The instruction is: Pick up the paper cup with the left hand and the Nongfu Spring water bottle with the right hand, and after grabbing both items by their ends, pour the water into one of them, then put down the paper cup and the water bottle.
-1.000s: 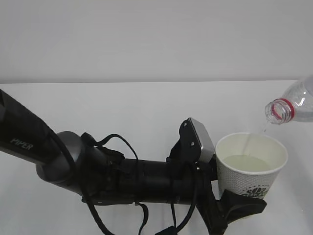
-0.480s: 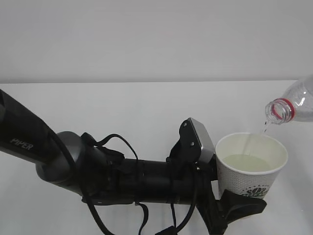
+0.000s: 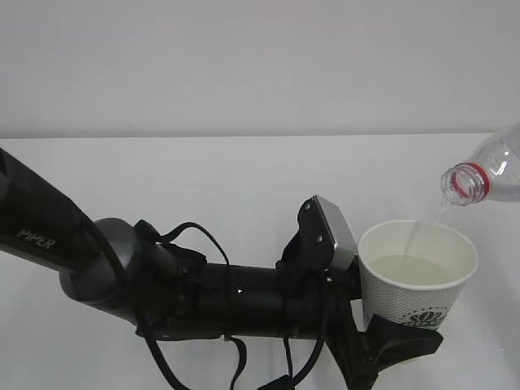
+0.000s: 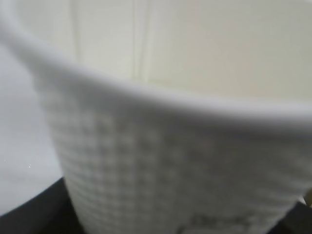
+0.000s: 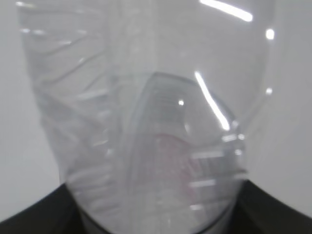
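The white worktop (image 3: pixel 203 179) carries nothing of the task; both items are lifted, so the pick-ups look done. The black left arm marked "PIPER" (image 3: pixel 122 276) reaches right, its black end effector (image 3: pixel 404 341) clamped round the base of the white tapered paper cup (image 3: pixel 416 280), held upright. Above right, the tilted clear plastic bottle with a red neck ring (image 3: pixel 487 175) is gripped at its rear by the right end effector (image 5: pixel 156 214). A thin stream of clear water (image 3: pixel 414 237) falls into the part-filled cup. Pouring is under way; setting both down remains.
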